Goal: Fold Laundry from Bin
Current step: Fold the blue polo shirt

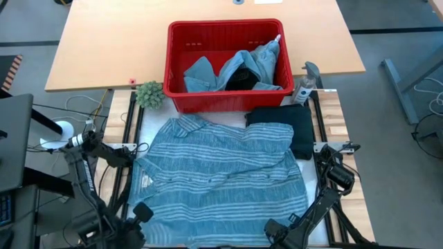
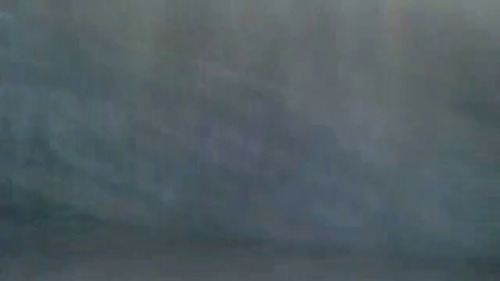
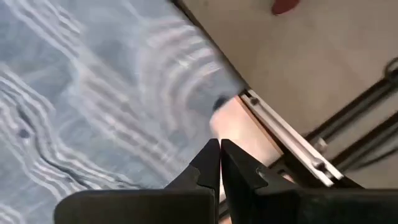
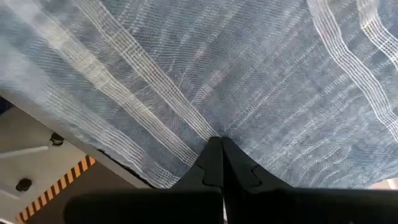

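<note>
Striped shirt (image 1: 218,180): lying spread flat, wrinkled, in front of the red bin (image 1: 181,41).
Left gripper (image 3: 220,163): fingers shut and empty in the air by the shirt's near edge.
Right gripper (image 4: 222,160): fingers closing on the shirt's fabric.
Table (image 1: 97,41): showing light wood.

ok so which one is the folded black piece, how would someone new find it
Start from the red bin at the far middle of the table. Just in front of its right corner, beside the spread blue-grey striped shirt, lies the folded black garment. It is the only dark cloth outside the bin, a flat neat rectangle, unlike the black piece bunched among the denim inside.
</note>
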You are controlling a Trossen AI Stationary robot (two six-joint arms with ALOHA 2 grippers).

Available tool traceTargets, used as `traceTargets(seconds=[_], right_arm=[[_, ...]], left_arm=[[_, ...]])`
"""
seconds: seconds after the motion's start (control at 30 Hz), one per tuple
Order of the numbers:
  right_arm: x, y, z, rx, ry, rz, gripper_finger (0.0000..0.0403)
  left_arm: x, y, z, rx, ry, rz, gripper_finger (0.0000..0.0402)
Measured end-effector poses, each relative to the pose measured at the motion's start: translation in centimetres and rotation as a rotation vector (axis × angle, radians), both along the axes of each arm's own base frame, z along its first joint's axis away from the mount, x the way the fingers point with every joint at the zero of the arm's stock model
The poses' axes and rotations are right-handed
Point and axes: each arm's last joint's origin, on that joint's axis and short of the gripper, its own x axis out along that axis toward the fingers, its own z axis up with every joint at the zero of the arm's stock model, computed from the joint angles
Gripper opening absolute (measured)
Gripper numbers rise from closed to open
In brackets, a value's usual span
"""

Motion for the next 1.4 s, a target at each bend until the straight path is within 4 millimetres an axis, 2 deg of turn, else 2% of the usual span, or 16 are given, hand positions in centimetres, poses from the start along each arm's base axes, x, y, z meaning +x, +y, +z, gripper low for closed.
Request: traceTargets(seconds=[0.13, 0.27, 0.4, 0.6, 0.73, 0.9, 1.0, 1.2, 1.4], right_arm=[[-0.2, 0.1, 0.0, 0.017, 0.024, -0.002, 0.0015], [-0.4, 0.2, 0.0, 0.014, 0.032, -0.017, 0.0015], [-0.4, 0.2, 0.0, 0.013, 0.033, -0.022, 0.0017], [-0.4, 0.3, 0.0, 0.015, 0.028, -0.015, 0.0019], [-0.3, 0.3, 0.0, 0.011, 0.021, -0.013, 0.0019], [-0.3, 0.3, 0.0, 0.009, 0.017, -0.009, 0.0021], [-0.2, 0.4, 0.0, 0.028, 0.009, -0.002, 0.0026], [-0.9, 1.5, 0.0, 0.097, 0.019, 0.007, 0.0021], [-2.0, 1.6, 0.0, 0.055, 0.075, -0.032, 0.0031]], left_arm=[[0.1, -0.2, -0.6, 0.003, -0.031, 0.003, 0.0000], [0.2, -0.3, -2.1, 0.031, -0.026, -0.010, 0.0000], [0.4, -0.5, -3.3, 0.036, -0.083, 0.050, 0.0000], [1.1, -3.5, -3.0, -0.213, -0.344, 0.079, 0.0000], [0.3, -4.5, -4.3, -0.281, -0.338, 0.016, 0.0005], [-0.7, -4.5, -5.7, -0.304, -0.182, -0.061, 0.0054], [-0.9, -4.7, -7.1, -0.326, -0.175, -0.070, 0.0097], [-0.3, -3.3, -10.4, -0.228, -0.220, 0.155, 0.0167], [2.0, -1.2, -10.6, -0.148, -0.180, 0.282, 0.0179]])
